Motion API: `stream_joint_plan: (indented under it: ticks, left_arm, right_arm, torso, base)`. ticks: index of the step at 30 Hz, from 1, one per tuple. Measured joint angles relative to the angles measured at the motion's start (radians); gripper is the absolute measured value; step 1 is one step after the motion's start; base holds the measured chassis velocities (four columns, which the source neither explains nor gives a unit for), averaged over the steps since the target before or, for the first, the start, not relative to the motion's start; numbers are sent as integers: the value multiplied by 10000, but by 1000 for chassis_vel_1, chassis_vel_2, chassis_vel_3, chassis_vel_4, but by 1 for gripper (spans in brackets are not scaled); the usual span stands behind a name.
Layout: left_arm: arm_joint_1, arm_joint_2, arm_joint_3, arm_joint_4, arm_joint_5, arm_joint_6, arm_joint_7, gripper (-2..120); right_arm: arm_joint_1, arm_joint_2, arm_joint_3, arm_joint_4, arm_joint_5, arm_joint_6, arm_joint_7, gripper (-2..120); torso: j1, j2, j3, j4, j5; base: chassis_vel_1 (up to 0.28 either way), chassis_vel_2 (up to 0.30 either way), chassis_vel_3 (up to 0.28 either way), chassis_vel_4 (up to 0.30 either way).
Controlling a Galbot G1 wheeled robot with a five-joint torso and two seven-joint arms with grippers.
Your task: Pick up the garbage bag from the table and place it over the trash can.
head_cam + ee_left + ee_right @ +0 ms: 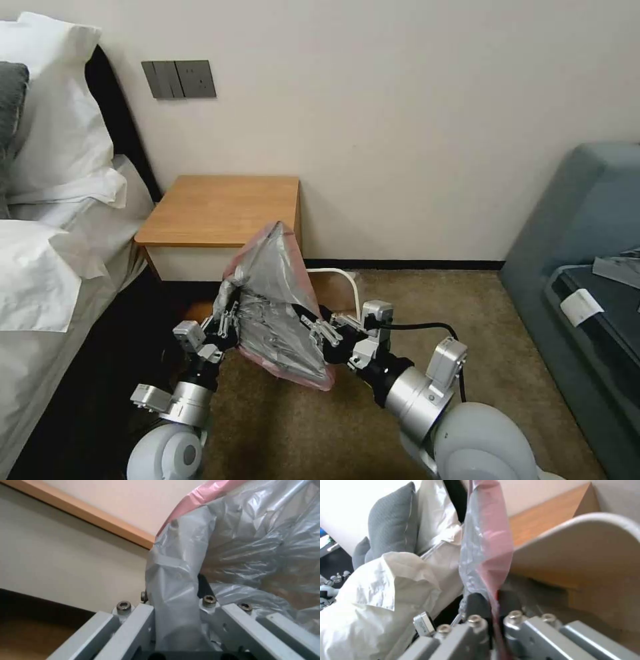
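Between the robot's two hands, one garbage bag (279, 300) hangs in the air, stretched out near the front of the single wooden nightstand (220, 208). On the left, the left hand (230, 320) pinches one side of the grey plastic; on the right, the right hand (319, 328) is clamped on the pink-edged side. One cream trash can (343, 283) sits on the carpet just behind the bag, right of the nightstand.

White pillows (50, 107) lie beside a grey wall switch panel (179, 79), a blue-grey sofa (587, 220) opposite.
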Motion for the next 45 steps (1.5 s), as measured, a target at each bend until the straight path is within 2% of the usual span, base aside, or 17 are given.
stream_joint_plan:
  ticks: [9,17,29,34,36,39,41,42,45]
  left_arm:
    - [38,0,-6,138,587,-227,-39,3]
    - [55,81,-48,126,1147,-992,592,3]
    - [-59,118,-186,441,614,-1601,1213,3]
    - [-67,126,-205,436,335,-1611,1300,3]
    - [-67,148,-212,309,-120,-1484,1302,3]
    - [-64,150,-210,201,-414,-1320,1218,3]
    - [-63,144,-140,-21,-714,-946,766,3]
    - [-63,144,-140,-21,-714,-946,766,3]
    - [-61,115,-8,-377,-740,-331,-283,3]
  right_arm:
    - [33,-109,180,-112,-435,183,-146,0]
    - [21,-548,778,-273,-836,296,-188,0]
    - [-361,-1525,1809,-61,-689,274,-15,0]
    - [-441,-1748,1988,-69,-664,250,13,0]
    - [-478,-1964,2053,-71,-632,218,26,0]
    - [-511,-2109,2066,-71,-627,203,30,0]
    - [-660,-2291,2051,-46,-699,172,51,0]
    - [-660,-2291,2051,-46,-699,172,51,0]
    - [-880,-2407,1924,65,-989,154,62,0]
  torso:
    - [0,0,0,0,0]
    - [0,0,0,1,1]
    - [0,0,0,1,2]
    - [0,0,0,1,2]
    - [0,0,0,2,2]
    - [0,0,0,2,1]
    - [0,0,0,3,2]
    - [0,0,0,3,2]
    - [-1,2,-2,2,3]
  base:
    - [0,0,0,0]
    - [0,0,0,0]
    - [0,0,0,0]
    - [0,0,0,0]
    - [0,0,0,0]
    - [0,0,0,0]
    - [0,0,0,0]
    - [0,0,0,0]
    - [0,0,0,0]
